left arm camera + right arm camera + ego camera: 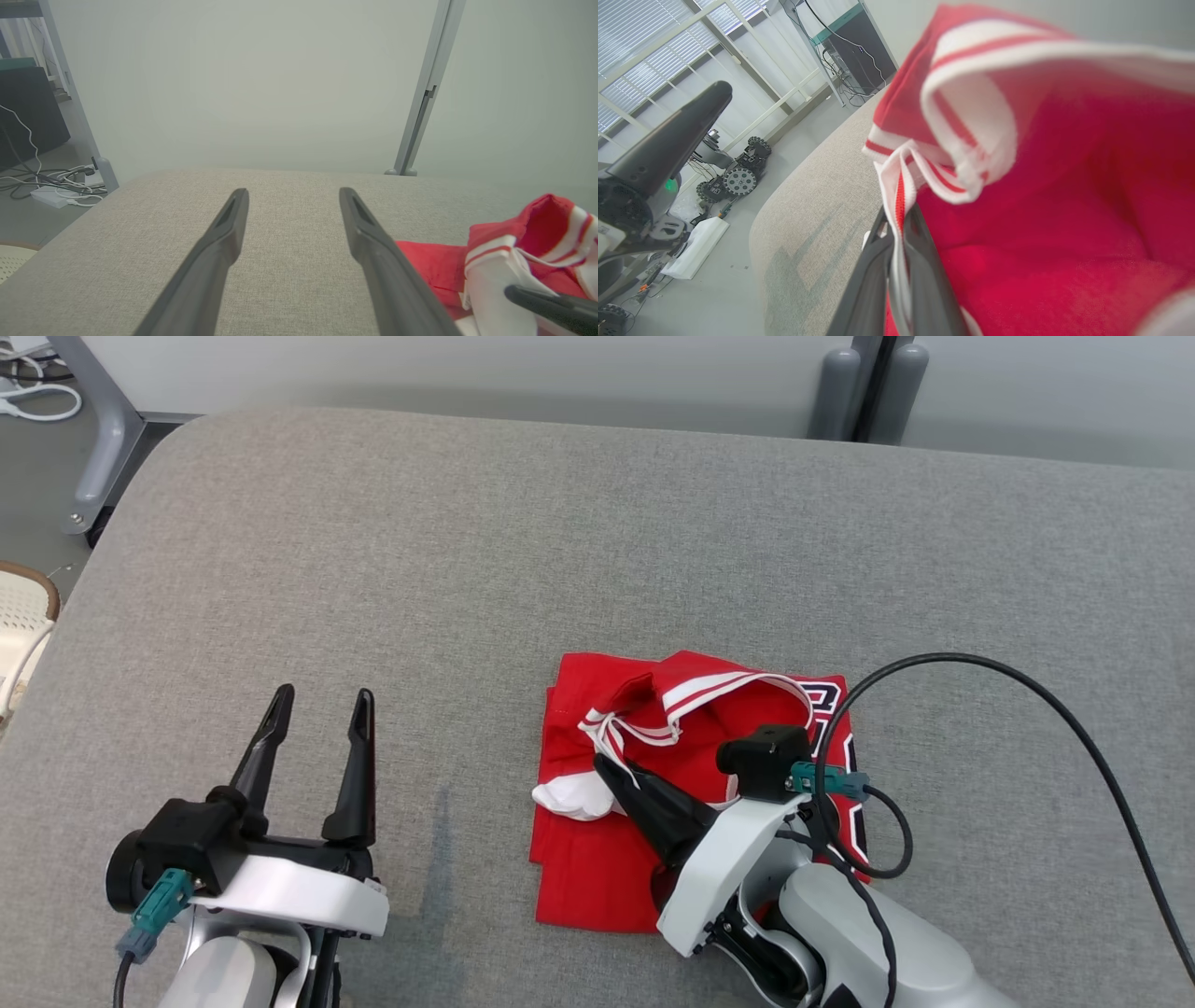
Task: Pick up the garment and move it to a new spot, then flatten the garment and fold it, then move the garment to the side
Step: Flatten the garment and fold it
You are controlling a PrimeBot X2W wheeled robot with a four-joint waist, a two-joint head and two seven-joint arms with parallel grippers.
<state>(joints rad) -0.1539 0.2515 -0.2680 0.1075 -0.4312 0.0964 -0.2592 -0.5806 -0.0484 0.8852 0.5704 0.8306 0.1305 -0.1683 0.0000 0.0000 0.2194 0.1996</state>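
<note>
A red garment (597,859) with white-and-red striped trim and dark lettering lies bunched on the grey cushioned surface (560,541), right of centre. My right gripper (605,767) is shut on a strip of its white striped trim, which runs between the two dark fingers (920,261) in the right wrist view, where the garment (1064,210) looms close. My left gripper (322,705) stands open above the surface at the lower left, apart from the garment, nothing between its fingers. In the left wrist view the garment (434,270) lies right of the spread left gripper (293,198).
A black cable (1027,709) loops from my right wrist over the surface's right part. Grey metal posts (868,383) stand behind the far edge, and a frame leg (103,439) at the far left. A pale perforated chair (23,616) sits off the left edge. Cables (51,182) lie on the floor.
</note>
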